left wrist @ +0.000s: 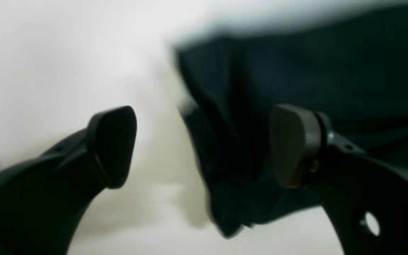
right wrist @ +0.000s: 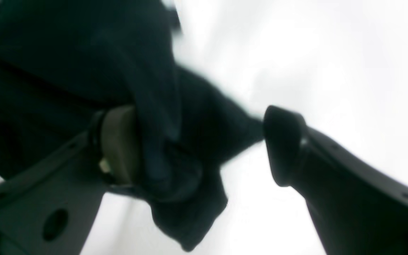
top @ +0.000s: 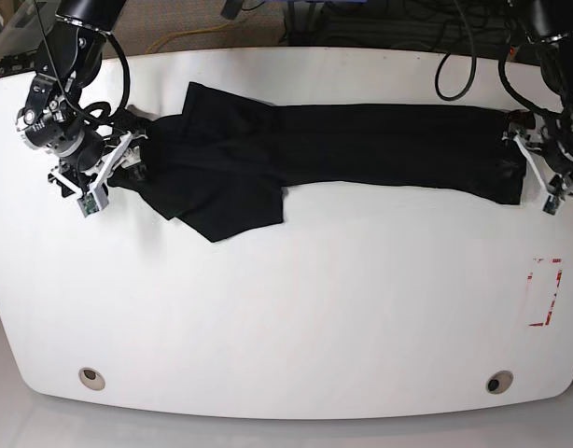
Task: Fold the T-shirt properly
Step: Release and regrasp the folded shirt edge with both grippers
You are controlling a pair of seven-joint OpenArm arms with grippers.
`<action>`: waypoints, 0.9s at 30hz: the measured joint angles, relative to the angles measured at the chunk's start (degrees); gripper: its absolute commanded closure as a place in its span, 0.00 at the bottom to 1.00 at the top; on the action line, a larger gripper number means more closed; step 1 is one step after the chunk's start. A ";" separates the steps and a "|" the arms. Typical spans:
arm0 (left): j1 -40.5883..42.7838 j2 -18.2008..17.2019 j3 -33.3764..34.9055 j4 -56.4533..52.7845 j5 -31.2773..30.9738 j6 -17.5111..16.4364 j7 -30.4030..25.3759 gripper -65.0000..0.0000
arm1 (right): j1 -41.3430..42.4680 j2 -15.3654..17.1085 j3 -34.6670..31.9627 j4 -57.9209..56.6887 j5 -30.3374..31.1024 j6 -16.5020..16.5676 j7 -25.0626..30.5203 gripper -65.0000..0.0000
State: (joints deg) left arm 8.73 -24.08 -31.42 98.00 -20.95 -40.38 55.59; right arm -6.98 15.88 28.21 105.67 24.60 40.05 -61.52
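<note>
The black T-shirt (top: 361, 145) lies across the far half of the white table (top: 314, 308), stretched into a long band, with a bunched flap at its left end. My left gripper (top: 537, 170) is at the shirt's right end. In the left wrist view it (left wrist: 202, 120) is open, and a fold of the shirt (left wrist: 331, 71) lies well below its right finger. My right gripper (top: 114, 163) is at the shirt's left end. In the right wrist view it (right wrist: 200, 120) is open, and bunched cloth (right wrist: 48, 71) lies well below its left finger.
A red-marked rectangle (top: 545, 291) sits near the table's right edge. Two round holes (top: 91, 377) (top: 497, 382) are near the front edge. Cables (top: 380, 23) run behind the far edge.
</note>
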 measured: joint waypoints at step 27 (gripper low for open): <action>-0.70 0.13 8.55 -8.20 -4.37 0.42 0.37 0.17 | 20.70 0.02 -1.27 -22.23 -0.90 -0.15 -10.21 0.24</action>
State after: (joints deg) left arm 8.03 -23.94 -22.87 89.80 -25.32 -39.97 55.96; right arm 13.72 15.90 26.94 83.44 23.70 39.90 -71.72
